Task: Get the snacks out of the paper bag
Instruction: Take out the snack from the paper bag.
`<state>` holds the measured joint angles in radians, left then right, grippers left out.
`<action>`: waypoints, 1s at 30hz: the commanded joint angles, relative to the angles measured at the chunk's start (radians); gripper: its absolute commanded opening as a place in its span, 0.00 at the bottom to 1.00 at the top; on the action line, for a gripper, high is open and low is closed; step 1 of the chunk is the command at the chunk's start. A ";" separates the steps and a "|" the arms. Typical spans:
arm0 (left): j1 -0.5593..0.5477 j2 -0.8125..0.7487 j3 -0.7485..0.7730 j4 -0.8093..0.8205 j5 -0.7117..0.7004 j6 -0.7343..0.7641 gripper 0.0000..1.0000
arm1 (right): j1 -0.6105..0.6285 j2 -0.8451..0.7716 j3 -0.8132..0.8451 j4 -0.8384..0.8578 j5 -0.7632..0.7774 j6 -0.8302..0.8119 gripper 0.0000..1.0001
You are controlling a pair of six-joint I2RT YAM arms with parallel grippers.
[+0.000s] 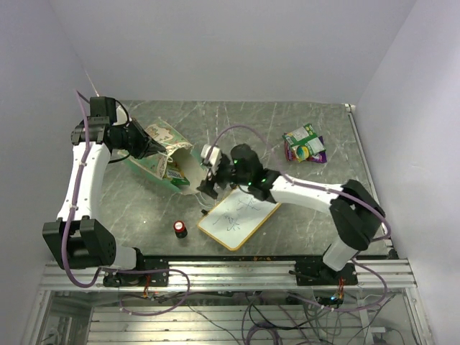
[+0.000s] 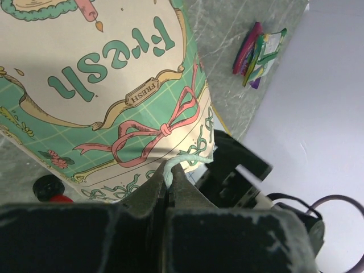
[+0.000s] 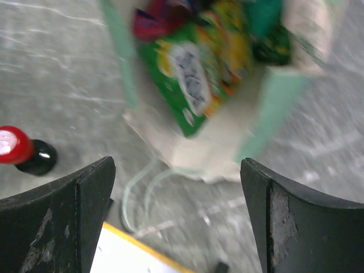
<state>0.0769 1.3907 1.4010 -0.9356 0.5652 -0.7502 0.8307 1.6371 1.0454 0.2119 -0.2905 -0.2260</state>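
The left pincer (image 2: 170,181) clenched the paper bag's (image 2: 114,85) string (image 2: 182,161); the right pincer (image 3: 176,176) was released. The snacks (image 3: 193,74) seemed light, slippery: better pinch an edge.

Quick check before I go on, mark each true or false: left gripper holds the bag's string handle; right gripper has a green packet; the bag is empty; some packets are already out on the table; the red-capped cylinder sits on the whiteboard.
1. The left gripper is shut on the string handle. True.
2. The right gripper grips a green packet. False: its jaws are open and empty, facing the paper bag's mouth.
3. The bag is empty. False: packets show inside, a green packet foremost.
4. Some packets lie out on the table. True.
5. The red-capped cylinder sits on the whiteboard. False: it stands on the table beside it.
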 commanded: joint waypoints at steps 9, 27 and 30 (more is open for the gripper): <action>-0.001 -0.009 0.064 -0.088 -0.046 0.044 0.07 | 0.097 0.304 0.027 0.606 -0.136 -0.263 0.55; -0.003 -0.016 0.093 -0.126 -0.052 0.071 0.07 | 0.131 0.489 0.139 0.439 0.001 -0.502 0.57; -0.003 -0.023 0.075 -0.123 -0.052 0.069 0.07 | 0.133 0.501 0.132 0.429 0.028 -0.515 0.56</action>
<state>0.0750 1.3895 1.4666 -1.0462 0.5251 -0.6952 0.9573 2.1181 1.1702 0.6537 -0.3141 -0.6983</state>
